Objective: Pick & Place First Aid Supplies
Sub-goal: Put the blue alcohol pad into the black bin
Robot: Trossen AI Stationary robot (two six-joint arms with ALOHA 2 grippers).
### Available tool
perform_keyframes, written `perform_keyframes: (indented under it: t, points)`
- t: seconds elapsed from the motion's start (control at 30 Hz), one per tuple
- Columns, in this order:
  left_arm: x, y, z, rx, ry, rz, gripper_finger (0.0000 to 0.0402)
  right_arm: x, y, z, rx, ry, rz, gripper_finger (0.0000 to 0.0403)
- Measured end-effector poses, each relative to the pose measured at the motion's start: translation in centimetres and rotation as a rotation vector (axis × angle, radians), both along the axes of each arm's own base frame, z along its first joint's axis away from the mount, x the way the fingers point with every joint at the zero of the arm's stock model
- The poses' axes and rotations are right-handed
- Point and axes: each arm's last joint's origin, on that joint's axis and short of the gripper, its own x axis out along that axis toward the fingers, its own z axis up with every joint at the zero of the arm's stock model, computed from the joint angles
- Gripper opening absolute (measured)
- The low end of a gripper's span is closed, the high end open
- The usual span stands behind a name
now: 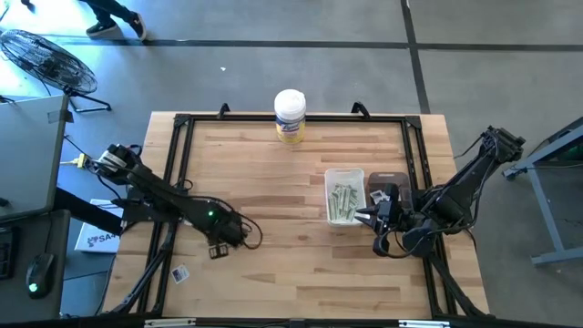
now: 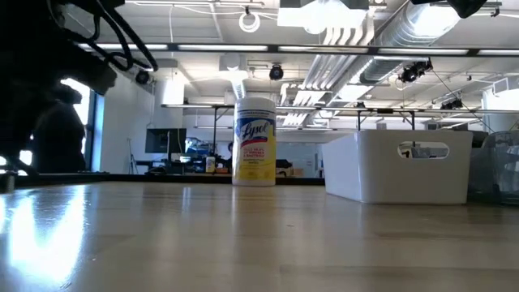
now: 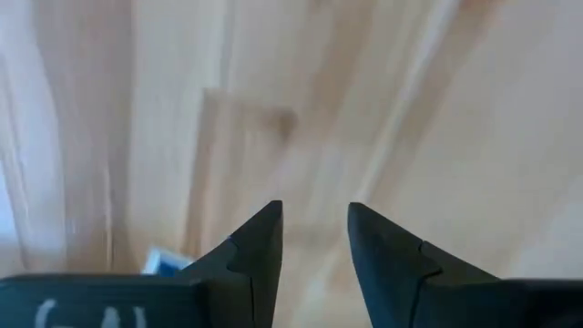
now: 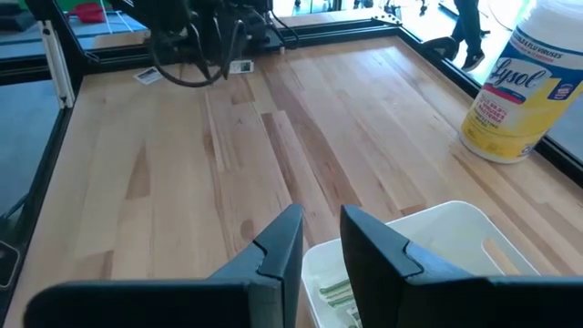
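Note:
A small white packet [image 1: 179,272] lies flat on the wood near the table's left near corner. In the right wrist view it shows far off [image 4: 146,75], with a second packet [image 4: 240,66] beside my left gripper. My left gripper [image 1: 219,250] hangs above the table, pointing down. It is open [image 3: 314,219] with only bare wood between its fingers, and a blue-white packet corner [image 3: 164,262] shows behind one finger. A white bin [image 1: 344,196] at the right holds pale green-white strips [image 4: 332,292]. My right gripper [image 1: 364,219] stands open [image 4: 321,223] above the bin's near corner.
A tall white canister with a yellow label [image 1: 290,116] stands at the far edge, middle. A dark frame rail [image 1: 182,155] runs around the tabletop. A dark brownish container [image 1: 387,180] sits right of the bin. Bare wood stretches between the two arms.

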Motion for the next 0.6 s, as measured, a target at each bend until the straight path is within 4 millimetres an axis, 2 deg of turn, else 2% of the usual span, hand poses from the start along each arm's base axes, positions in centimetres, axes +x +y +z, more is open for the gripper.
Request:
perform_keyframes:
  t: [0.13, 0.27, 0.47, 0.6]
  points:
    - [-1.0, 0.8, 0.6, -0.081, 0.199, 0.019, 0.0123, 0.0, 0.0, 0.0, -0.001, -0.003, -0.002, 0.0071]
    - [-1.5, 2.2, 0.6, -0.069, 0.298, 0.057, 0.0118, 0.0, 0.0, 0.0, -0.001, -0.004, -0.004, 0.0071]
    - [-1.9, 4.2, -1.0, -0.107, 0.356, 0.098, 0.0095, 0.0, 0.0, 0.0, 0.001, -0.007, -0.004, 0.0071]
    - [-3.2, 5.1, -2.4, -0.105, 0.425, 0.137, 0.0088, 0.0, 0.0, 0.0, -0.002, -0.006, -0.003, 0.0071]
